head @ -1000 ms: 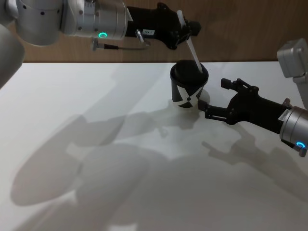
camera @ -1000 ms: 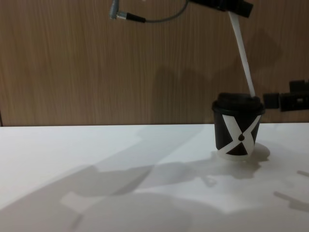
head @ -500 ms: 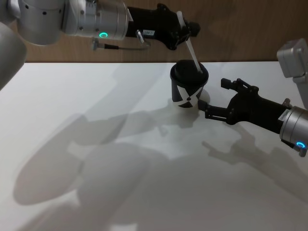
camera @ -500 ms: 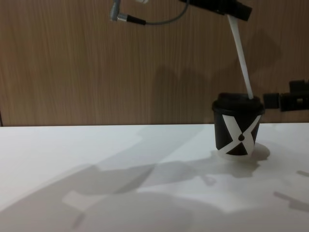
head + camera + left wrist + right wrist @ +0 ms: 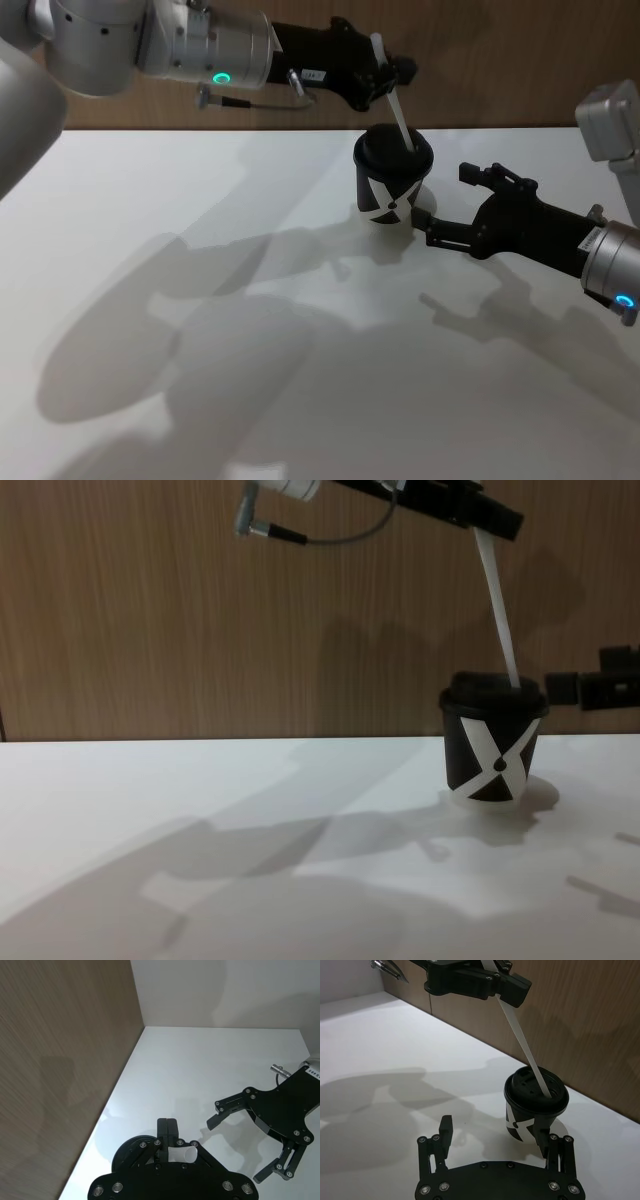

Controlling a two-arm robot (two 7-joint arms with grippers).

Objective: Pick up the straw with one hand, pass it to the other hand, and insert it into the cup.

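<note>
White counter (image 5: 300, 400), smooth and matte, extending to a wood-grain wall panel (image 5: 150, 610) along the far edge. Panel brown, with fine vertical grain. Plain white wall (image 5: 225, 990) adjoining the panel at a corner. Strong overhead light; broad soft grey shadows across the counter surface.

The cup (image 5: 391, 182) is black with a bold white X-like pattern on its side and a black domed lid. The straw (image 5: 392, 100) is plain white. The left claw (image 5: 385, 72) is black on a silver wrist with a green light ring; the right claw (image 5: 446, 210) is black too. The surface (image 5: 200, 300) is white, grey with shadows. The wall (image 5: 150, 630) behind is brown wood grain.
</note>
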